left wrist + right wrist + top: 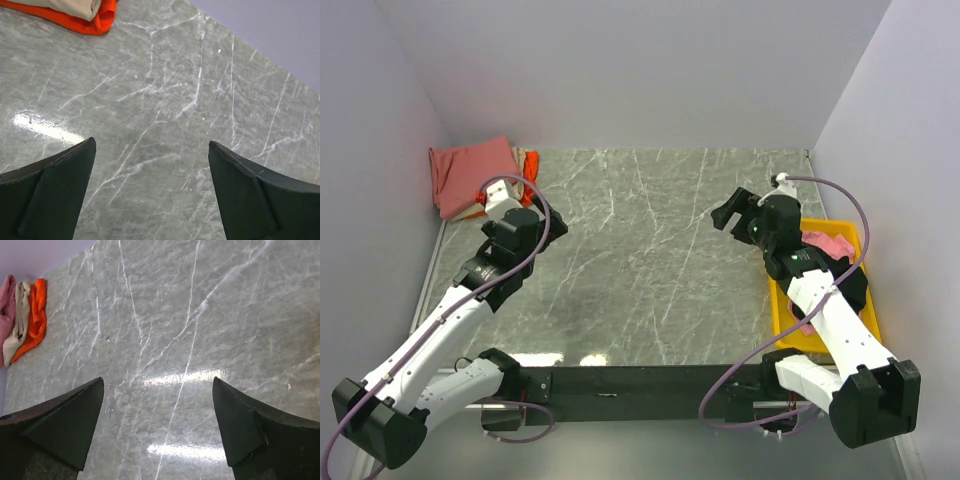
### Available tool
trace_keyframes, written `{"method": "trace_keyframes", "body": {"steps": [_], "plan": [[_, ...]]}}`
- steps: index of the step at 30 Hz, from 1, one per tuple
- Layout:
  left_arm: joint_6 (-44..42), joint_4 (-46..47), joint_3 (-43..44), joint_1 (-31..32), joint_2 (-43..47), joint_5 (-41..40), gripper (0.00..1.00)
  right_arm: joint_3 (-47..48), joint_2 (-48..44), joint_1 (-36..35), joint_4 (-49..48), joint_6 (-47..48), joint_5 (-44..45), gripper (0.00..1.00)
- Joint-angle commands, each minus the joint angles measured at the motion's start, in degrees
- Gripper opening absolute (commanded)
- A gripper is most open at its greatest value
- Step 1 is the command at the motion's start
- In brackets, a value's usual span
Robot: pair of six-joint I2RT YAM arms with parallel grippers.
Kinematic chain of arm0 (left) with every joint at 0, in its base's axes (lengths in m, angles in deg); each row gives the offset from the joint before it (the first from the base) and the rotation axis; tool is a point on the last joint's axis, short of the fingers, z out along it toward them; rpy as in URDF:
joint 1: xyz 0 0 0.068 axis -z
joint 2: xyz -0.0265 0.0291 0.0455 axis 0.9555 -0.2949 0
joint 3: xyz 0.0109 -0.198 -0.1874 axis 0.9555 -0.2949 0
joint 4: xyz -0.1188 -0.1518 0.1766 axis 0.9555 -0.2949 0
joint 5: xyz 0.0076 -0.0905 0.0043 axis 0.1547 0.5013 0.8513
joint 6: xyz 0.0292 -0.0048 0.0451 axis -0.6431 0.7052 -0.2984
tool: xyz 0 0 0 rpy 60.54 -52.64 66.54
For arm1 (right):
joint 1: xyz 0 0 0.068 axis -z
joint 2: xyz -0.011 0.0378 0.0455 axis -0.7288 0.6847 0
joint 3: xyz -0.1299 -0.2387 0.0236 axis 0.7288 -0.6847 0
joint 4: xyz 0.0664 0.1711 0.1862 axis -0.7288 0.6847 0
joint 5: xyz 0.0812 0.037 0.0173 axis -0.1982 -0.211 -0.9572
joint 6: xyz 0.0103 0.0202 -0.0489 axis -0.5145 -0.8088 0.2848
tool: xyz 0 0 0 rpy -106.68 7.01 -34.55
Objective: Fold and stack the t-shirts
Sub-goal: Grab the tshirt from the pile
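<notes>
Closest to the overhead camera, at the bottom edge, my two arms rise from their mounts over the grey marble-patterned table [640,260]. At the upper left my left pincer [495,198] hovers just beside the folded stack, topped by a dusty-red cloth t-shirt [470,170]. At the right, my right pincer [734,212] hangs above bare table. Behind it a crumpled pink cloth t-shirt [830,243] lies in the yellow plastic bin [782,312], partly under my forearm.

From the left wrist, both fingers are spread wide at the bottom corners with only table between them. An orange cloth t-shirt [92,22] and a beige cloth t-shirt [75,6], both folded, sit in the upper left corner, apart from the fingers.

From the right wrist, this pincer too gapes empty over the table. The stack shows as a small strip at the far left edge.

By my reckoning the pink shirt and a black one beside it are not yet folded, and the trouble lies in the bin. My own arm covers part of the cloth, so in reaching back I may pinch the bin wall along with the fabric. I might also catch a single layer and drag the bin across the table. On the other side, my left pincer is so close to the stack that a careless swing could push the neat folds askew.
</notes>
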Motion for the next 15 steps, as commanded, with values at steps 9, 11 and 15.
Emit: {"method": "trace_keyframes", "body": {"steps": [9, 11, 15], "plan": [[-1.97, 2.83, 1.06, 0.14, -2.64, 2.17, 0.99, 11.30, 4.36, 3.01, 20.19, -12.16, 27.38, 1.00], [-1.53, 1.35, 2.46, 0.14, -4.13, 3.22, 0.99, 12.62, 4.98, 8.19, 25.74, -15.32, 25.89, 1.00], [-1.88, 0.98, 3.70, 0.14, -6.51, 6.99, 0.99, 11.49, 3.24, 20.14, 31.04, -17.72, 21.77, 1.00]]}}
